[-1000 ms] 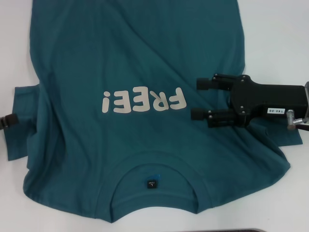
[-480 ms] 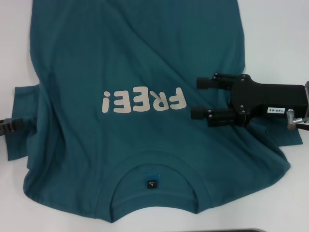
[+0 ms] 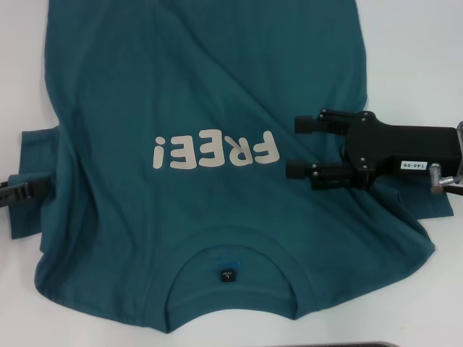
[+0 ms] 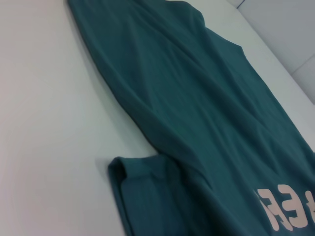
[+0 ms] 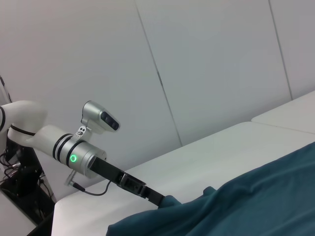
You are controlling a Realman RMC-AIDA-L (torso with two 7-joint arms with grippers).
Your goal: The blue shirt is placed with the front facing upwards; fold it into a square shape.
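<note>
Since a second ago, only the left gripper [image 3: 29, 191] has crept inward at table level, and its tips now reach the left sleeve [image 3: 36, 173]; whether its jaws are apart I cannot tell. Spread front-up on the white table [image 3: 412, 58], the blue shirt [image 3: 202, 94] runs lengthwise away from the robot (collar [image 3: 230, 249] nearest). Over its right chest hovers the right gripper [image 3: 302, 147], fingers apart, pointing inward. I judge the left sleeve, directly ahead of the left gripper, is next.
</note>
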